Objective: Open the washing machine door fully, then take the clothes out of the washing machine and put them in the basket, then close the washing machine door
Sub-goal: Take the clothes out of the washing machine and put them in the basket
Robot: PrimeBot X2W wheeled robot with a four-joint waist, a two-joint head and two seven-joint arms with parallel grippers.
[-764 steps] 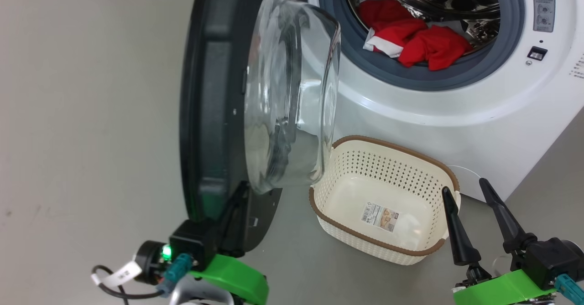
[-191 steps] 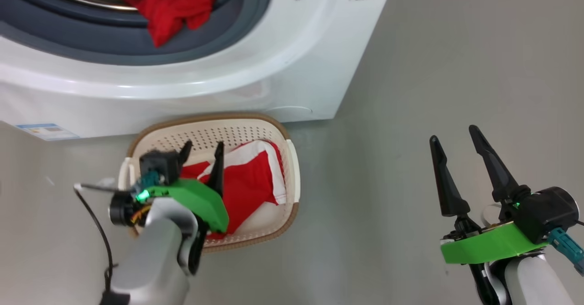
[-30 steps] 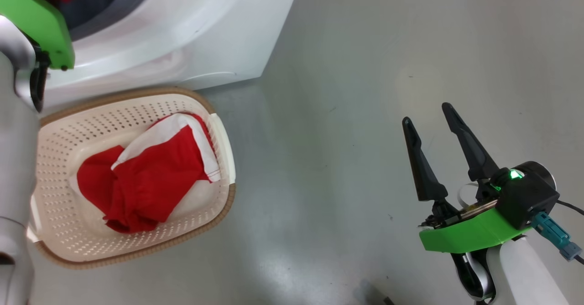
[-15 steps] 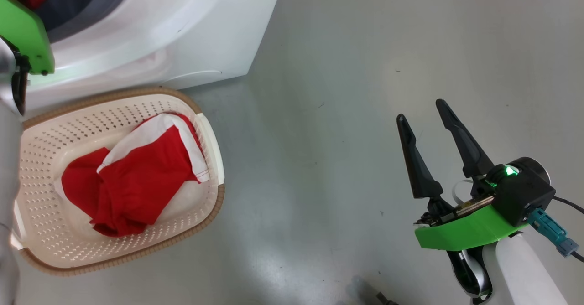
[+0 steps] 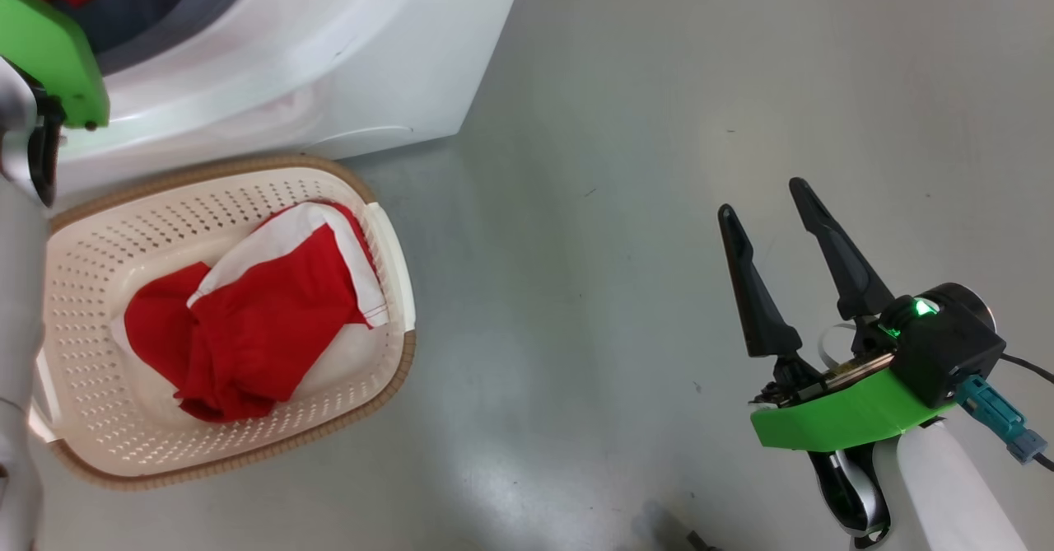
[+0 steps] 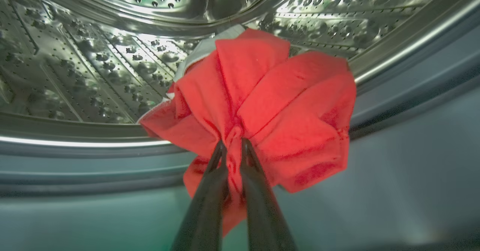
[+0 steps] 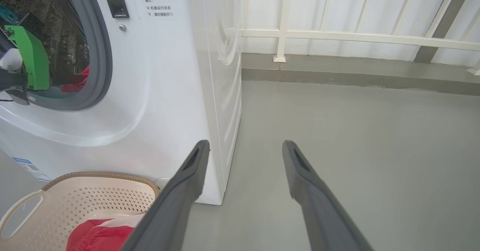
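Clamping the clothes [image 6: 270, 101] inside the washing machine [image 5: 329, 40], left gripper [image 6: 232, 143] is hanging upper left of frame, basket [image 5: 394, 263] lying just below it; right gripper [image 5: 761, 197] gaping empty.

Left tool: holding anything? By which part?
Left tool is shut on the red garment at the drum's mouth, pinching a gathered fold near its middle. Right tool holds nothing.

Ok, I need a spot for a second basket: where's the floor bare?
Bare: the floor between the basket and the right gripper, and beside the washing machine up to the railing. Crowded: the machine's front, where the basket sits, and the drum mouth, where the left gripper pinches the clothes.
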